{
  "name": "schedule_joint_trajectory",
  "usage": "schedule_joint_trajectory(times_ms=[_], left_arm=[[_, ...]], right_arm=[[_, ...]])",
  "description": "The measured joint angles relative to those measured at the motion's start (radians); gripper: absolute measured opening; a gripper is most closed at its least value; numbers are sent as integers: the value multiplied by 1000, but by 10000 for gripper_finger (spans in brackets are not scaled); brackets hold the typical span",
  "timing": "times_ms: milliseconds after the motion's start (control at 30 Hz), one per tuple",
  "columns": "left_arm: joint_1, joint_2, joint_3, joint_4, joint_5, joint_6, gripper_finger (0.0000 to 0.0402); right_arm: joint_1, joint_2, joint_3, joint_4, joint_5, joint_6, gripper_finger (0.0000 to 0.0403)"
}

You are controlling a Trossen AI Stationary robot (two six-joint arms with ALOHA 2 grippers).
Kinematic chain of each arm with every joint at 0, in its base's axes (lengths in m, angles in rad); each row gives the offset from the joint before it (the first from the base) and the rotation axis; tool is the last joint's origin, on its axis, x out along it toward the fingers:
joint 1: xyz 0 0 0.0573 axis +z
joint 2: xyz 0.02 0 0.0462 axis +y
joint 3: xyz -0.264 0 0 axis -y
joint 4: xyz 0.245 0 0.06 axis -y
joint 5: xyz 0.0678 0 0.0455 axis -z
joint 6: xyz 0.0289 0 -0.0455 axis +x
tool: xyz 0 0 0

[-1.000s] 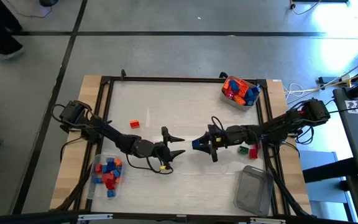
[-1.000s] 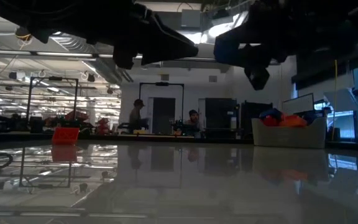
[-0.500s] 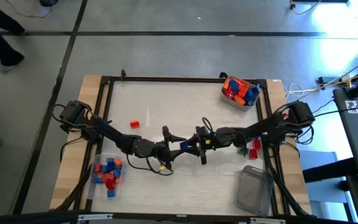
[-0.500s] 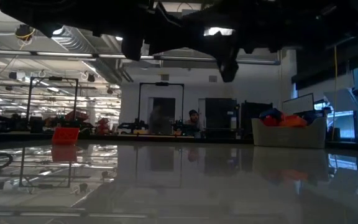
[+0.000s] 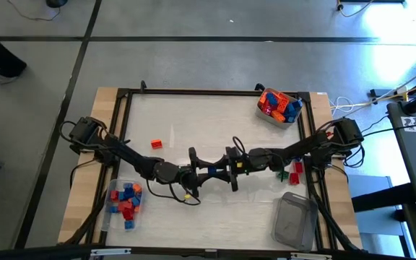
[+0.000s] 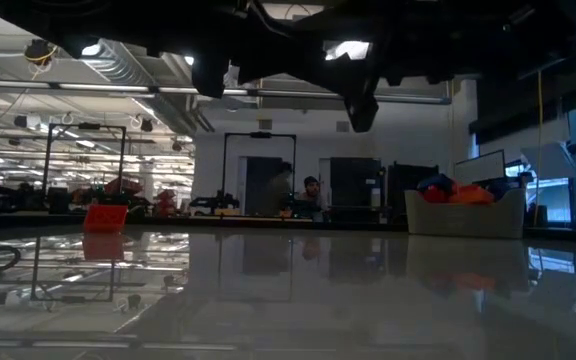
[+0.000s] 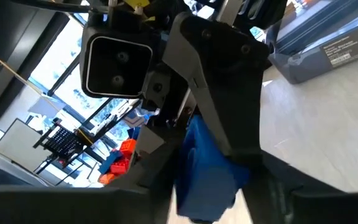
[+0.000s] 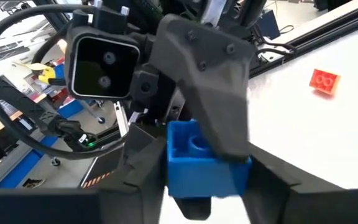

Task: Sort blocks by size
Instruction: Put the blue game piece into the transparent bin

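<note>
Now, from above, the two arms meet nose to nose at mid-table: the left gripper (image 5: 202, 173) and the right gripper (image 5: 222, 172) are tip to tip, with a blue block (image 5: 214, 170) between them. A lone red block (image 5: 157, 144) lies apart on the left half of the table (image 5: 208, 115). Red and blue blocks fill the tub (image 5: 108, 209) at the near left edge, another tub (image 5: 267, 114) at the far right corner holds orange and blue ones, and an overturned tub (image 5: 293, 220) sits near right. From table height, both arms hang as dark shapes overhead; the red block (image 6: 104, 217) stands far left, the filled tub (image 6: 465, 213) far right. On the left wrist camera, the blue block (image 7: 207, 168) sits between that arm's fingers, with the other gripper's fingers on it too. On the right wrist camera, the blue block (image 8: 202, 163) is clamped between the right fingers, while the left gripper's fingers close around its far end.
</note>
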Motion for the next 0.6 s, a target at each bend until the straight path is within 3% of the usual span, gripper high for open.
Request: schedule_joint_trajectory(times_ms=[200, 433, 600], left_arm=[[-2, 0, 0, 0, 0, 3, 77], [-49, -19, 0, -13, -19, -21, 77], [-113, -85, -1, -136, -151, -83, 88]], right_arm=[[0, 0, 0, -1, 0, 0, 229], [0, -8, 0, -1, -33, -30, 254], [0, -10, 1, -1, -108, -31, 256]])
